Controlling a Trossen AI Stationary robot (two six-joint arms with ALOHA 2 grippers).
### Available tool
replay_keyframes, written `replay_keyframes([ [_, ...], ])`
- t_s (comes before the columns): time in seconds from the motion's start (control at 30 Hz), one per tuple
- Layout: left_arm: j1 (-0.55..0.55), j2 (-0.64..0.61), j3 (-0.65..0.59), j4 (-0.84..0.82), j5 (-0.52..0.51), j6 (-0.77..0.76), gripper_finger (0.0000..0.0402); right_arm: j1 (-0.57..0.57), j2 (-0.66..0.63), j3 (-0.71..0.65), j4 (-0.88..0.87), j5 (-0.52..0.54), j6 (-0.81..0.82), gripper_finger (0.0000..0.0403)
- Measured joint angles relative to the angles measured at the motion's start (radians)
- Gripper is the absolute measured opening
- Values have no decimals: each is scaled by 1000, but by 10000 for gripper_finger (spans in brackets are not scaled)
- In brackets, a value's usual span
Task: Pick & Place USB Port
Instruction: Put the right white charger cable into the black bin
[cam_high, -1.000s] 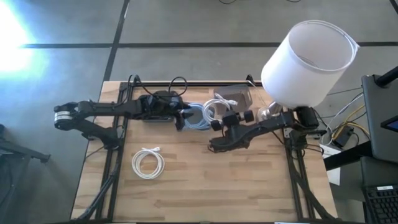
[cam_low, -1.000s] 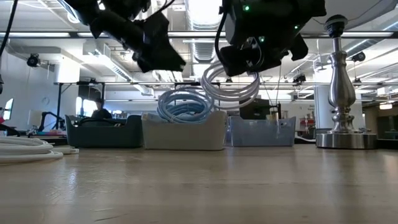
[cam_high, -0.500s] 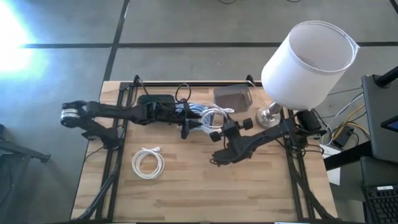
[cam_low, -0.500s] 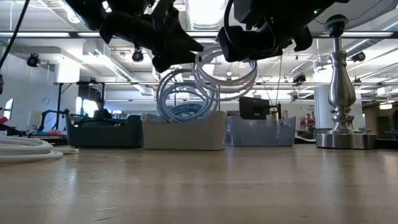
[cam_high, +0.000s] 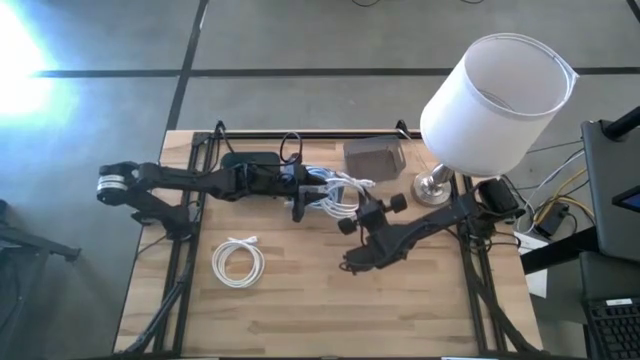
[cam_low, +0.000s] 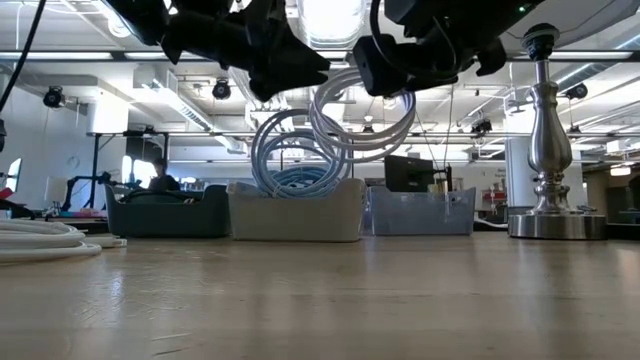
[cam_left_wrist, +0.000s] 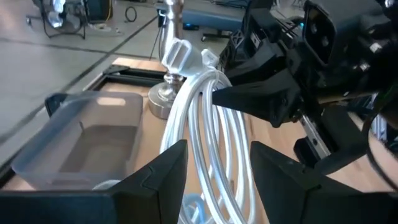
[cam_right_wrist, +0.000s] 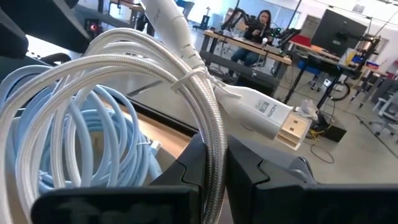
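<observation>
My right gripper (cam_right_wrist: 214, 155) is shut on a white braided cable coil (cam_right_wrist: 155, 68), tied in a bundle with its HDMI plug (cam_right_wrist: 292, 127) sticking out. The coil (cam_low: 360, 115) hangs in the air over the table's far middle (cam_high: 338, 190). My left gripper (cam_left_wrist: 217, 149) is open and faces it from the table's left (cam_high: 300, 195). Its fingertips stand on either side of the coil's strands (cam_left_wrist: 205, 124). A light blue cable coil (cam_low: 292, 160) stands up out of the white bin (cam_low: 295, 215) behind. My right gripper pinches several strands of the white coil (cam_right_wrist: 211, 124) between its two fingers, which lie across the strands and come roughly level from the table's right. The coil is lifted clear and hangs upright below the fingers (cam_low: 385, 80). My left gripper: whether its fingers touch the strands I cannot tell.
Another white coil (cam_high: 238, 262) lies flat on the table's left near part. A dark bin (cam_low: 165, 210), the white bin and a clear bin (cam_low: 420, 212) line the far edge. A lamp with a white shade (cam_high: 495, 100) stands at the far right on a metal base (cam_low: 545, 215).
My left gripper has reached toward the table's right, up to the white coil, then kept still. My right gripper has carried the coil a little toward the near edge, and slightly up. The light blue coil now stands taller out of its bin.
</observation>
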Motion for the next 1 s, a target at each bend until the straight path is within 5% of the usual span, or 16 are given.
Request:
replay_keyframes([
  [0.4, 1, -1, 27, 2, -7, 91, 181, 35, 0, 0, 2, -4, -6, 29],
  [0.6, -1, 12, 47, 0, 127, -19, 182, 33, 0, 0, 6, 8, -6, 29],
  [1.0, -2, 56, 43, 0, 70, -39, 181, 35, 0, 0, 46, 11, -49, 29],
])
